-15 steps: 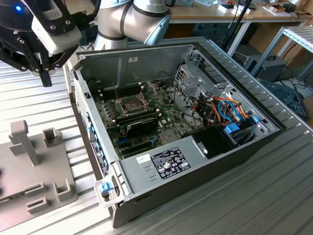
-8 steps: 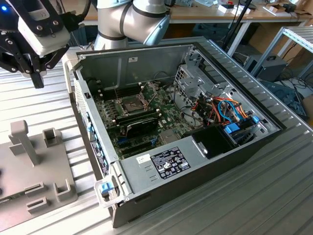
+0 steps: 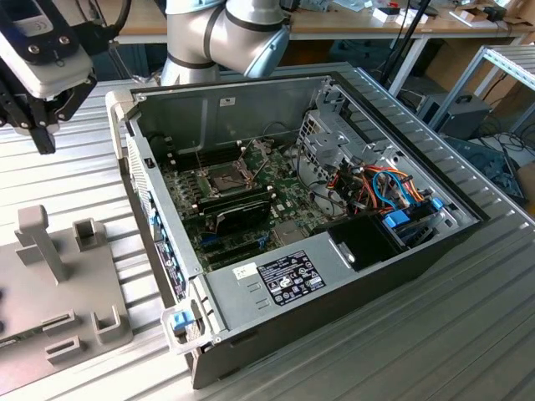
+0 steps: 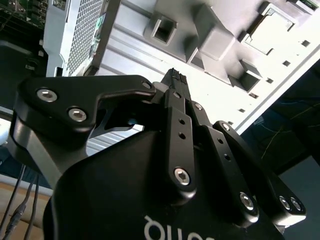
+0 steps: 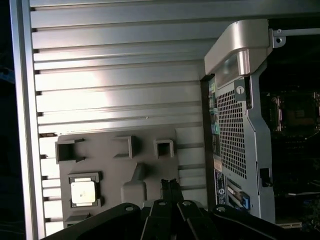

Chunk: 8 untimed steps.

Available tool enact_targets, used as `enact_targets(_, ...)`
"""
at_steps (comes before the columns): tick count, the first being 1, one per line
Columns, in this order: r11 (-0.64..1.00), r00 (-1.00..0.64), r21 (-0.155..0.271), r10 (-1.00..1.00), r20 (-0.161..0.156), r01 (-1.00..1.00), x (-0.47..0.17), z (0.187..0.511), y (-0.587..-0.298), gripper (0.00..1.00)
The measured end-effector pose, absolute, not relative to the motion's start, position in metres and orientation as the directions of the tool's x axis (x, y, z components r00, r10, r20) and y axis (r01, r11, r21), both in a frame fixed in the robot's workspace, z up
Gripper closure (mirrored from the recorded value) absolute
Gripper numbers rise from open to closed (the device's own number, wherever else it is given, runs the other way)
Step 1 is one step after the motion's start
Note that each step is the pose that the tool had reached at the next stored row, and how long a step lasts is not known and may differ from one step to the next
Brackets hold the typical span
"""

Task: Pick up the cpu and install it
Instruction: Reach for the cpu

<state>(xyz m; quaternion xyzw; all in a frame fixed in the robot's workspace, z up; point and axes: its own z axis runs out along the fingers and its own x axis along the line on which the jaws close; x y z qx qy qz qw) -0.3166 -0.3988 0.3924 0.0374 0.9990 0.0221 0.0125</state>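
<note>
The gripper (image 5: 170, 184) hangs in the air with its black fingers (image 4: 172, 87) pressed together and nothing between them. Below it, in the first wrist view, lies a grey holder plate (image 5: 150, 165) with several square pockets and a raised post. The cpu (image 5: 82, 192) sits flat in one of those pockets, silver top up. It lies off to one side of the fingertips, well apart from them and untouched, with the post standing between the two. The plate rests on a ribbed metal counter (image 5: 115, 90).

In the exterior view the gripper (image 3: 42, 140) hovers above the counter (image 3: 468, 334) at the exterior view's left, beyond the holder plate (image 3: 75, 284). Just beside the plate, toward the exterior view's right, stands an open computer case (image 3: 334, 276). A green motherboard (image 3: 209, 200) lies inside, and on it a dark square socket (image 3: 230, 175) with a metal frame. Behind the case rises the arm (image 3: 226, 33).
</note>
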Motion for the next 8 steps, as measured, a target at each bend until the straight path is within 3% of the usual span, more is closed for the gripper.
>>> enact_targets(8,0.996,-0.997,0.045,0.075,-0.023,0.074,-0.338,0.392,-0.399,0.89)
